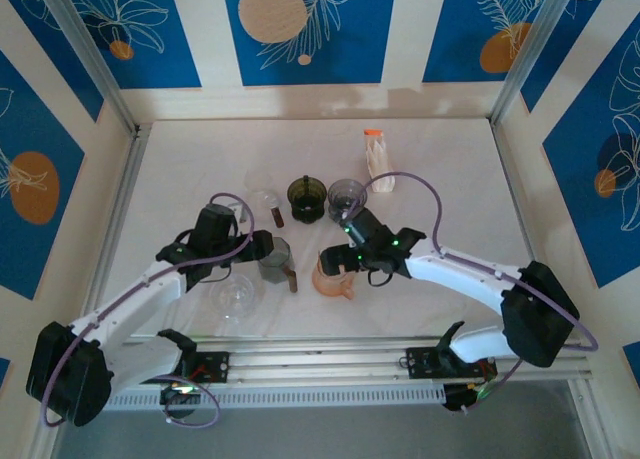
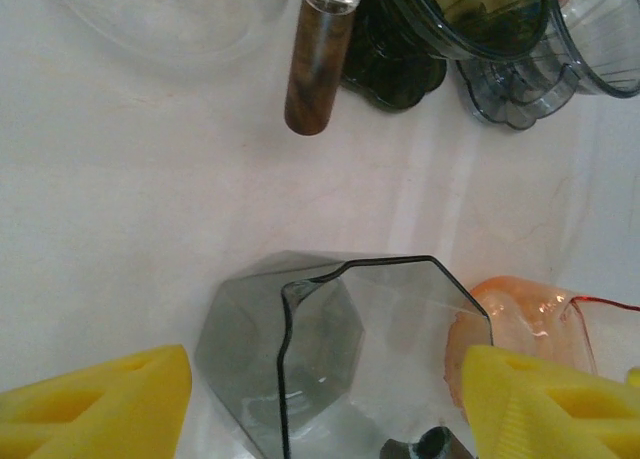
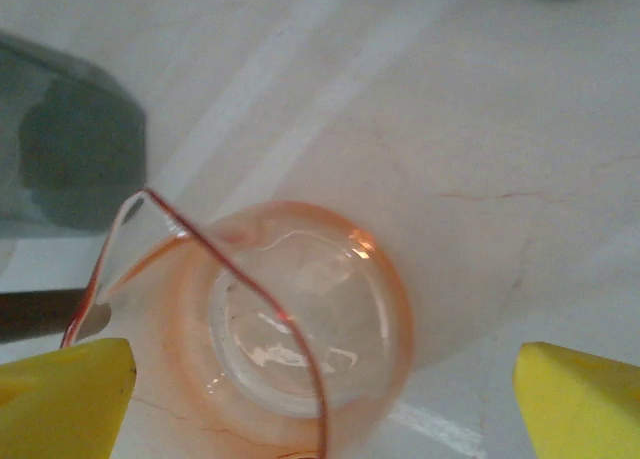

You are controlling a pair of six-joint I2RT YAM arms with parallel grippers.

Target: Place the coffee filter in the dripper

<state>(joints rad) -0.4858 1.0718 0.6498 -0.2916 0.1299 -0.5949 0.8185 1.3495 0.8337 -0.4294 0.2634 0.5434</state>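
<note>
filter: no loose paper spotted anywhere; best guess is the white pack (image 1: 378, 165) with the orange cap, far side of the table, a bit right of centre and well apart from both arms. Can't tell for sure that it's filters.
progress: basically at the start. No paper in the two near drippers, nothing carried.
left gripper (image 2: 325, 404): straddles the grey dripper (image 2: 340, 349), yellow fingers (image 2: 95, 404) part open, with a clear gap between the left one and the rim. Not pinching yet, maybe just about to.
right gripper (image 3: 320, 389): released, jaws spread wide, hangs over the orange dripper (image 3: 290, 319), nothing in it.
left to do: probably fetch a filter from the far side, bring it back near, drop it into a dripper. So pretty much everything.
top view only: whole layout. Grey dripper left and orange right, side by side at the near middle, dark green dripper (image 1: 307, 197) and smoky dripper (image 1: 347, 193) farther back, clear glass bowl (image 1: 235, 294) near left, plus that white pack.
left wrist only: how loosely the fingers sit around the grey rim, and a wooden handle (image 2: 318, 69) lying just beyond.
right wrist only: straight down into the orange dripper, bare clear bottom, no paper.
</note>
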